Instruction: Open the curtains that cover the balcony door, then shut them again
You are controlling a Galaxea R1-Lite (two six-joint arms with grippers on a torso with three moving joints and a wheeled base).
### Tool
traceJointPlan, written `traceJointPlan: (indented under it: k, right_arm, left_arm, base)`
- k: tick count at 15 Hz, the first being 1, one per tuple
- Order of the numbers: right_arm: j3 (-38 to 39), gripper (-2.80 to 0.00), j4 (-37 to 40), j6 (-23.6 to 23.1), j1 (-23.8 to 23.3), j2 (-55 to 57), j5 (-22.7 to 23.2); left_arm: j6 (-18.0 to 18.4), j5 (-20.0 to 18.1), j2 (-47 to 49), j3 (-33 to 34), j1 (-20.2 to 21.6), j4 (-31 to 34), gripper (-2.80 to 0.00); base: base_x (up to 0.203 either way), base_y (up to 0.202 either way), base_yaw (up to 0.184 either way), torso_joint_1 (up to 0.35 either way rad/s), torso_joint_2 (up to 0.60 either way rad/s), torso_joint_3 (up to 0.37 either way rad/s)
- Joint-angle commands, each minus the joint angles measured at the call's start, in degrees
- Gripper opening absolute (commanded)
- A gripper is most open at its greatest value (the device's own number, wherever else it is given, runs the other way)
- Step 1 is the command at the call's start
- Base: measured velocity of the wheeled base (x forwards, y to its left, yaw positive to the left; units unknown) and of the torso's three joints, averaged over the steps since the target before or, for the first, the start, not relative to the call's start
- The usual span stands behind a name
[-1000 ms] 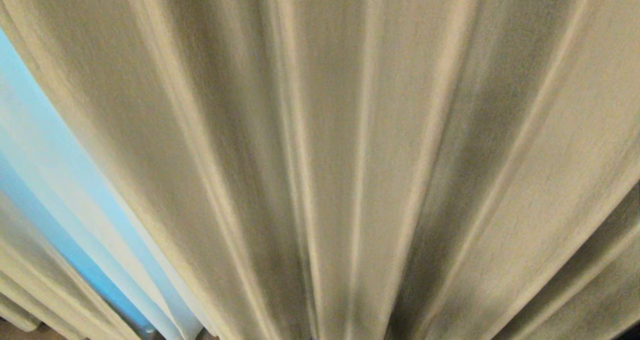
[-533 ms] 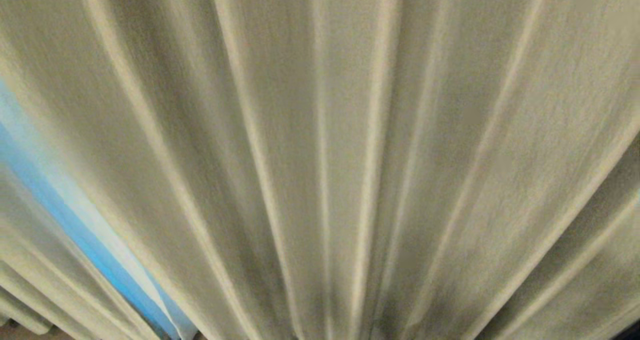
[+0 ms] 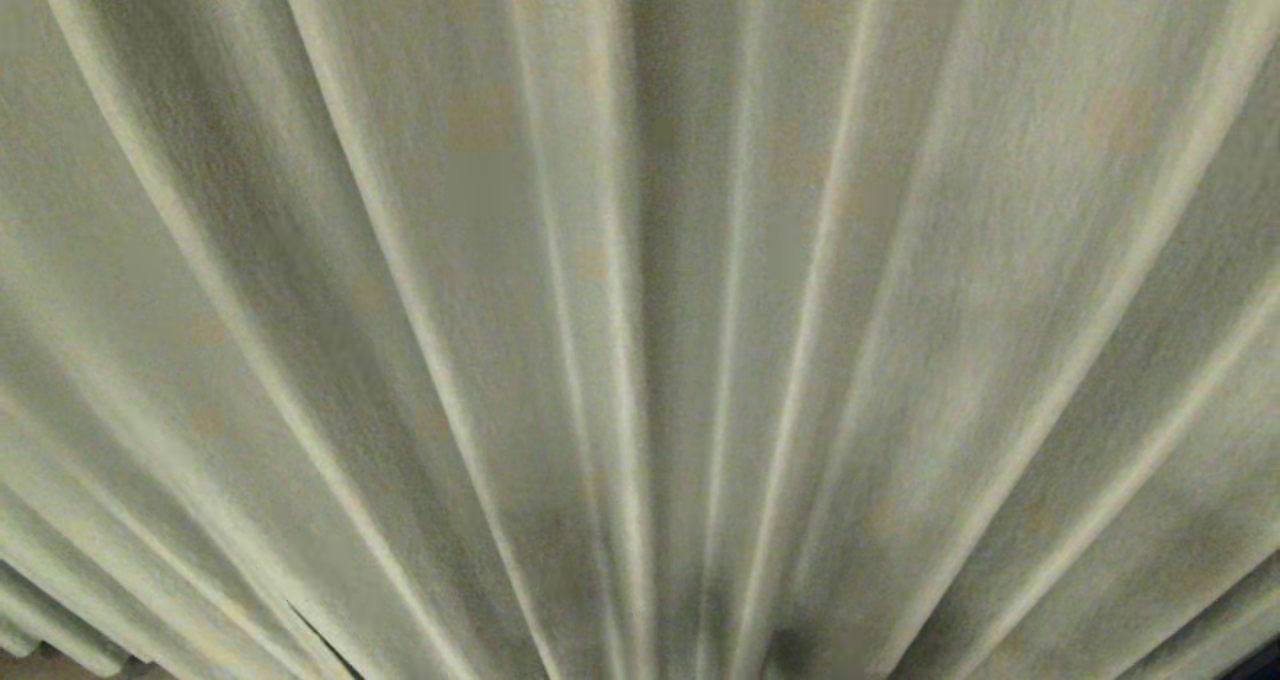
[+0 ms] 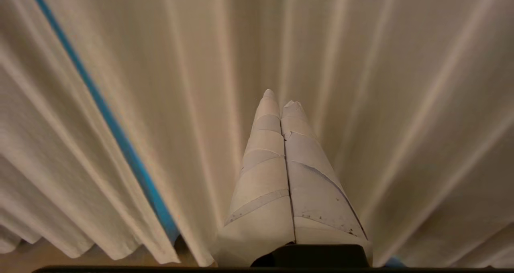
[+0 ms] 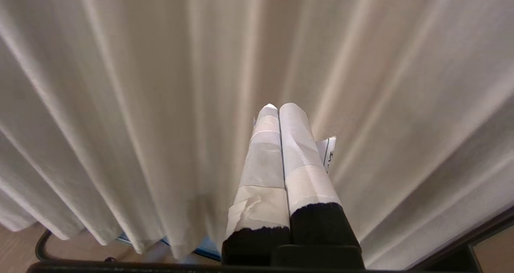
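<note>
The cream-beige pleated curtains (image 3: 640, 290) fill the whole head view, hanging to the floor. Neither arm shows there. In the left wrist view my left gripper (image 4: 281, 100) is shut, its white-taped fingers pointing at the curtains (image 4: 381, 84) with nothing between them; a thin blue slit (image 4: 100, 104) runs between two folds beside it. In the right wrist view my right gripper (image 5: 279, 106) is shut and empty too, facing the curtains (image 5: 140, 84). The balcony door is hidden behind the cloth.
A strip of wooden floor (image 4: 60, 261) shows under the hem. A dark frame edge (image 5: 478, 235) and a black cable (image 5: 42, 245) lie low near the right gripper.
In the head view the curtains have slid together: the bright blue gap at the left narrowed and has closed. Only cloth fills it now.
</note>
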Motion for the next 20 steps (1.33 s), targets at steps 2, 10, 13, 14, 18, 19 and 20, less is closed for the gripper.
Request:
traceJointPlan:
  k: [2,10,13,14,18,19,20]
  right_arm:
    - [0.0,-2.80,0.0,-0.1,0.0,0.0,0.0]
    - [0.0,-2.80,0.0,0.0,0.0,0.0,0.1]
    - [0.0,-2.80,0.0,0.0,0.0,0.0,0.1]
    - [0.0,-2.80,0.0,0.0,0.0,0.0,0.1]
    - [0.0,-2.80,0.0,-0.1,0.0,0.0,0.1]
    - [0.0,-2.80,0.0,0.0,0.0,0.0,0.1]
    - [0.0,-2.80,0.0,0.0,0.0,0.0,0.1]
  left_arm:
    - [0.0,0.0,0.0,0.0,0.0,0.0,-2.80]
    - [0.0,0.0,0.0,0.0,0.0,0.0,-2.80]
    - [0.0,0.0,0.0,0.0,0.0,0.0,-2.80]
    - [0.0,0.1,0.0,0.0,0.0,0.0,-2.80]
    - [0.0,0.0,0.0,0.0,0.0,0.0,-2.80]
    - [0.0,0.0,0.0,-0.1,0.0,0.0,-2.80]
    - [0.0,0.0,0.0,0.0,0.0,0.0,-2.80]
  base:
    - [0.000,0.000,0.000,0.000,0.00,0.000]
    - [0.000,0.000,0.000,0.000,0.00,0.000]
    - [0.000,0.000,0.000,0.000,0.00,0.000]
    - [0.000,0.000,0.000,0.000,0.00,0.000]
    - [0.000,0.000,0.000,0.000,0.00,0.000]
    - [0.000,0.000,0.000,0.000,0.00,0.000]
    - [0.000,0.000,0.000,0.000,0.00,0.000]
